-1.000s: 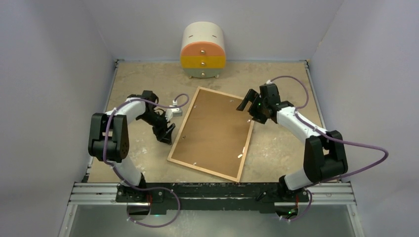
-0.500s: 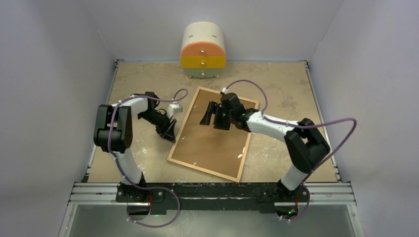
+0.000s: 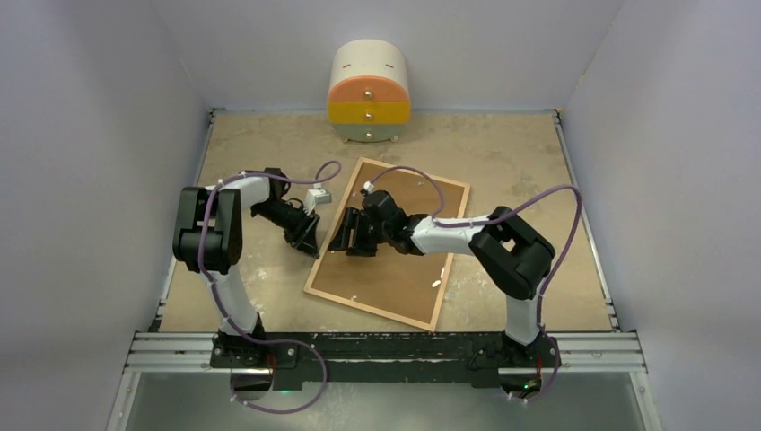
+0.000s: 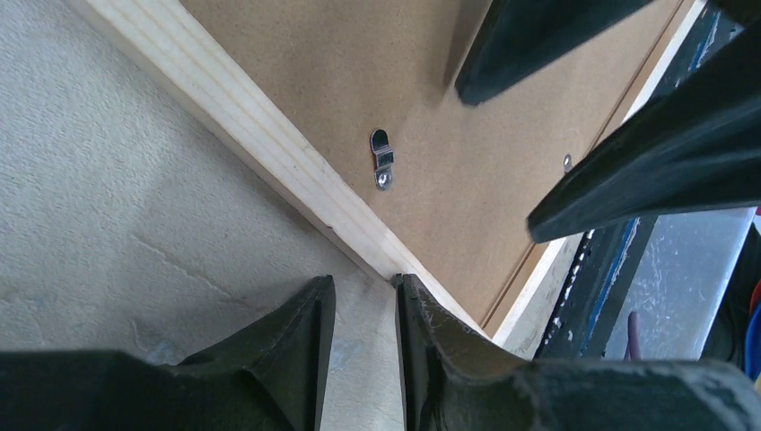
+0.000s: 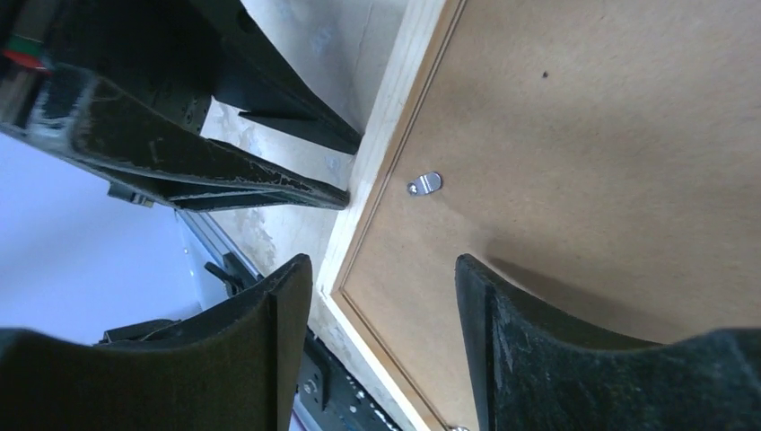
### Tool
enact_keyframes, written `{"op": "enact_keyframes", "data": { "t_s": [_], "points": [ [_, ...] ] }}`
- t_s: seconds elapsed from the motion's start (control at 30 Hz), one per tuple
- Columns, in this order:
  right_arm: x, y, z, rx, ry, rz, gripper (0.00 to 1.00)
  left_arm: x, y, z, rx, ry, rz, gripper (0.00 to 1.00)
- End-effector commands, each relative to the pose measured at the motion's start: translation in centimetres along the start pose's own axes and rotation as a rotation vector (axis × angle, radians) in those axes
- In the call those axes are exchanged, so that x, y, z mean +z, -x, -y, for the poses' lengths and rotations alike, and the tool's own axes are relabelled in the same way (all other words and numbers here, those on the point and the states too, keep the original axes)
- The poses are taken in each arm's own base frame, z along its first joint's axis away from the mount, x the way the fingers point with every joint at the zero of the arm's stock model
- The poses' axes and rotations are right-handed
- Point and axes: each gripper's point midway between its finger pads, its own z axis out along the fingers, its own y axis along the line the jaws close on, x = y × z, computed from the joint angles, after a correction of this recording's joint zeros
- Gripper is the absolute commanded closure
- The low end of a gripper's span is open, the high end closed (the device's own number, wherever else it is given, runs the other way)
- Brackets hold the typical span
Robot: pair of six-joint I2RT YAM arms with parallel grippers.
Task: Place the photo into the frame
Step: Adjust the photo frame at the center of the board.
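The frame (image 3: 368,309) lies face down on the table, its brown backing board (image 3: 399,260) up and light wood border (image 4: 269,135) around it. The photo is not in view. My left gripper (image 3: 308,242) sits low on the table at the frame's left edge. Its jaws (image 4: 363,292) stand open by a narrow gap with nothing between them, and one fingertip (image 4: 404,287) touches the border's outer side. My right gripper (image 3: 345,235) hovers over the board just inside that same edge (image 5: 395,117), open (image 5: 384,269) and empty. A metal turn clip (image 5: 424,184) lies on the board in front of it.
A round cream, orange and yellow drawer cabinet (image 3: 369,92) stands at the back wall. Pale walls close in the left, right and back. A metal rail (image 3: 386,350) runs along the near edge. Both arms' purple cables (image 3: 538,202) loop above the table.
My right arm has swept left across the backing board from the frame's far right corner to its left edge. Both grippers have narrowed. My left gripper has shifted slightly toward the frame.
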Motion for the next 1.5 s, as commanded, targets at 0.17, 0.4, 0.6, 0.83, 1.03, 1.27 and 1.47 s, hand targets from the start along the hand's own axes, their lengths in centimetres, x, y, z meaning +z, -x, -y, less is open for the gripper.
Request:
{"op": "enact_keyframes", "data": {
  "t_s": [0.17,0.4,0.6,0.83,1.03,1.27,1.47],
  "points": [
    [2.4,0.0,-2.4,0.028,0.069,-0.006,0.73,0.3,-0.1,-1.1,0.026,0.014,0.007,0.70],
    [2.9,0.2,-1.6,0.026,0.028,0.011,0.81,0.3,-0.3,-1.2,0.034,0.022,-0.003,0.70],
    [3.1,0.6,-1.0,0.012,-0.003,0.025,0.83,0.3,-0.4,-1.3,0.036,0.022,-0.005,0.71],
    [3.5,0.5,-0.7,0.015,-0.020,0.015,0.81,0.2,-0.3,-1.3,0.043,0.030,0.001,0.71],
    [2.7,0.2,-0.1,0.017,-0.039,0.015,0.78,0.2,-0.4,-1.4,0.048,0.036,-0.007,0.71],
    [2.1,-0.4,0.8,0.020,-0.058,0.013,0.68,0.1,-0.4,-1.5,0.051,0.043,-0.011,0.71],
    [2.6,-0.3,0.9,0.024,-0.063,0.014,0.65,0.1,-0.4,-1.5,0.050,0.042,-0.012,0.71]
  ]
}}
